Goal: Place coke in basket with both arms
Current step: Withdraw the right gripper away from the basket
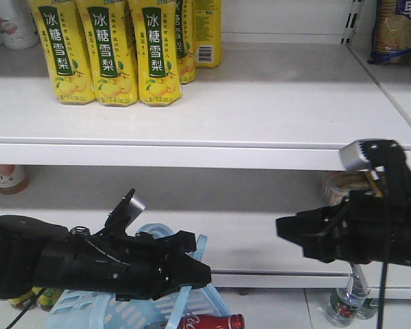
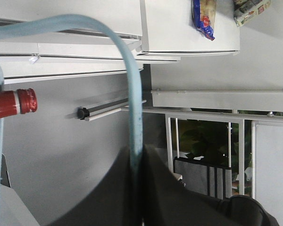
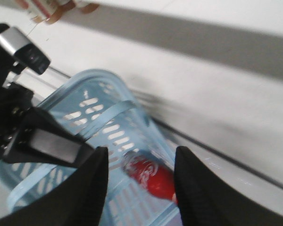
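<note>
Coke (image 3: 153, 176) already lies in the basket (image 3: 92, 101). Your left hand (image 2: 134, 188) pinches the handle (image 2: 134, 108); right hand (image 3: 137, 181) spread, empty. Judged next: steady, then release.

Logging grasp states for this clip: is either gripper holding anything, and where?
The left gripper holds the basket by a strap handle. The right gripper is open and empty; the coke lies in the basket.

The basket (image 3: 92, 120) mouth looks open beside the coke (image 3: 153, 176), though its handle (image 3: 106, 113) arches across and the left gripper (image 3: 52, 146) crowds one side.
</note>
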Controlling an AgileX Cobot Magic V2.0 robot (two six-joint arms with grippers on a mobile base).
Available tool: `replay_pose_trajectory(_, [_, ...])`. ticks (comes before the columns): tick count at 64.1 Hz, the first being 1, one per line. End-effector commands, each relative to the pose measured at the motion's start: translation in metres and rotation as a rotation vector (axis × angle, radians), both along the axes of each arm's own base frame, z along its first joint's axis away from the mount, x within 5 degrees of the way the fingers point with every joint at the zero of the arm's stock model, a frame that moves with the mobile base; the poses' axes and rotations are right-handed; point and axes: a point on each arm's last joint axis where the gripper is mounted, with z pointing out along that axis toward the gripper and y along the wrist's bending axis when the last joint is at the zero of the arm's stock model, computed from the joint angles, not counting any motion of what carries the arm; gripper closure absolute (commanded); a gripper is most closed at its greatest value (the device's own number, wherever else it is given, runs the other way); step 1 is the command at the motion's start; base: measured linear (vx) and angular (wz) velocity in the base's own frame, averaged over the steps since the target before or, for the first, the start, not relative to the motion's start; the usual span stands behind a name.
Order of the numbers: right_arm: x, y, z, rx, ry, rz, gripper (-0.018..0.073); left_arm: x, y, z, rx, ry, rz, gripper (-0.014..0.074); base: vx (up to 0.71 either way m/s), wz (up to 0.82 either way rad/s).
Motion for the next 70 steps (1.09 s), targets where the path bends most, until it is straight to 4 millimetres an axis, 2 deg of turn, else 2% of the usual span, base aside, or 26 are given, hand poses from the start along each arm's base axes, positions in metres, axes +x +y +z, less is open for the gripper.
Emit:
replay_pose_trajectory(1, [-0.001, -0.024, 0.023, -0.055, -0.153, -0.114, 0.0240, 0.000, -0.006, 0.029, -0.150, -0.020, 0.009, 0.0603, 0.00, 0.00])
replay_pose_trajectory(7, [-0.005, -0.047, 0.033, -0.136, -0.247, -0.237, 0.0240, 0.000, -0.006, 0.029, -0.150, -0.020, 0.009, 0.0603, 0.00, 0.00])
replay_pose_trajectory(15, [-0.011, -0.067, 0.046, -0.251, -0.384, -0.344, 0.0240, 0.000, -0.006, 0.029, -0.150, -0.020, 0.009, 0.0603, 0.00, 0.00])
replay_pose_trajectory(31, [-0.024, -0.090, 0.059, -0.413, -0.501, -0.452, 0.0240, 0.000, -0.006, 0.029, -0.150, -0.020, 0.008, 0.0603, 0.00, 0.00])
replay_pose_trajectory(42, [-0.024, -0.106, 0.064, -0.522, -0.554, -0.533, 0.0240, 0.000, -0.006, 0.029, -0.150, -0.020, 0.009, 0.0603, 0.00, 0.00])
replay_pose_trajectory(57, [-0.027, -0.125, 0.077, -0.468, -0.629, -0.748, 0.0240, 0.000, -0.006, 0.029, -0.150, -0.020, 0.009, 0.0603, 0.00, 0.00])
replay_pose_trajectory(70, [-0.041, -0.120, 0.083, -0.395, -0.630, -0.764, 0.0240, 0.000, -0.006, 0.029, -0.150, -0.020, 0.009, 0.0603, 0.00, 0.00])
